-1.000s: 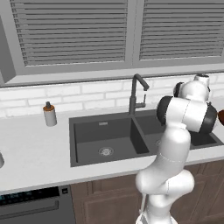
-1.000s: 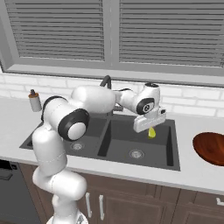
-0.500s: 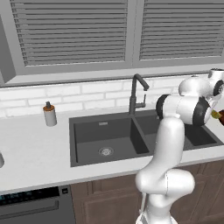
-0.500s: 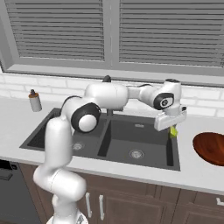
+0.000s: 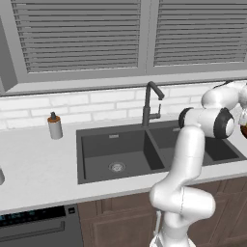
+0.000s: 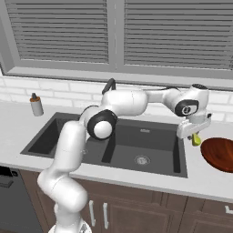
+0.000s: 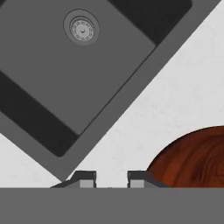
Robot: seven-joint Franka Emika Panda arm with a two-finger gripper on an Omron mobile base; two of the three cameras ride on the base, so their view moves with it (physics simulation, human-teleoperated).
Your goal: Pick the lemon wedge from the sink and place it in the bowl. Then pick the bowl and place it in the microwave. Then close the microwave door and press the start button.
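My gripper hangs over the counter strip between the sink's right rim and the bowl, shut on the lemon wedge, a small yellow piece that sticks out below the fingers. The reddish-brown bowl rests on the counter just right of the wedge, and a sliver of the bowl shows at the right edge of the left base view. In the hand view the bowl lies at the lower right, beside my gripper, and the wedge is hidden there. The dark double-basin sink holds nothing I can see.
A dark gooseneck faucet rises behind the sink. A soap bottle stands on the counter to the left. Brick backsplash and shuttered windows close off the back. A dishwasher front sits below the left counter.
My gripper has carried the lemon wedge to the right, from above the right basin to past the sink's right rim, close to the bowl.
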